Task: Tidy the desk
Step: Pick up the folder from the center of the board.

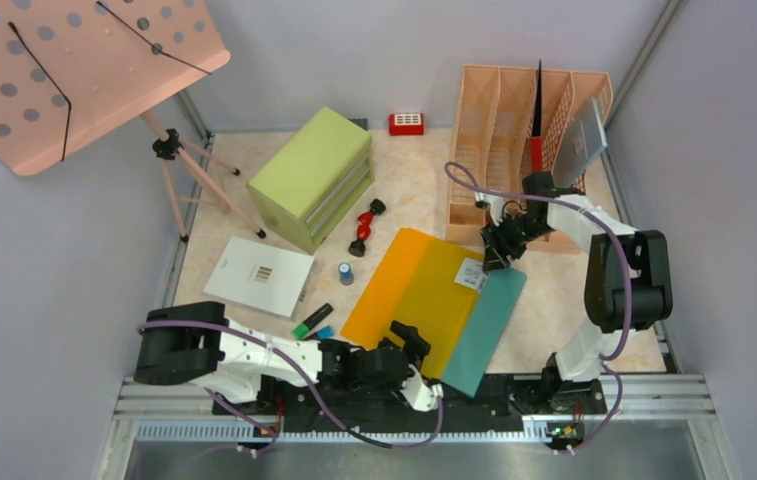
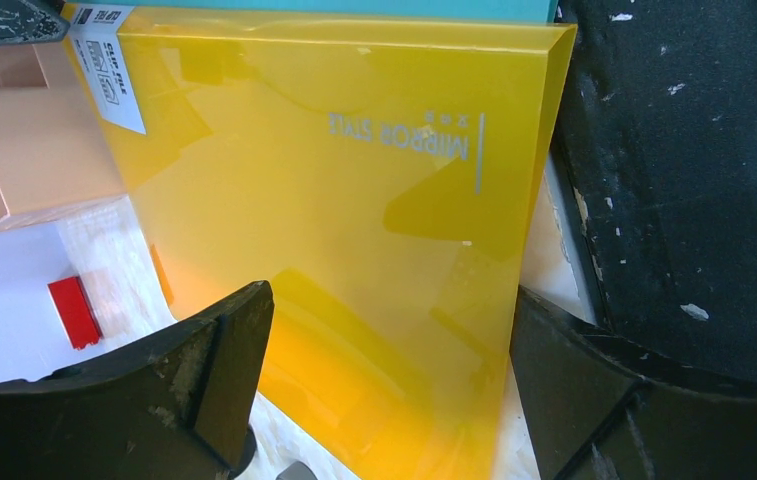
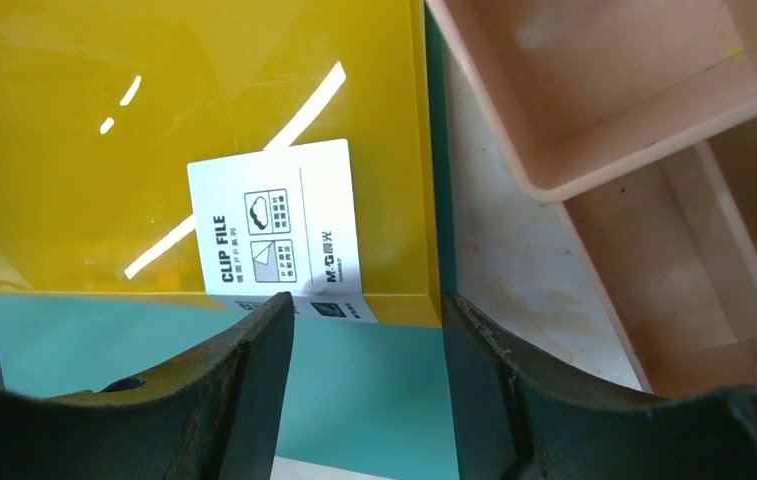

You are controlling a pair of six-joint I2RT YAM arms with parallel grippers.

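The desk is a beige marble-patterned top. A yellow clip file lies across its middle, overlapping a teal file. My left gripper hovers low over the yellow file's near corner. In the left wrist view the gripper is wide open, with the yellow file lying under the gap. My right gripper sits at the far corner by the white label. There the gripper stands open over the teal file and holds nothing.
A green drawer cabinet stands at the back, a peach file organizer at the back right. A white booklet, a green-and-black marker, a blue cap and a red-black object lie left of the files. A perforated board stands on a tripod.
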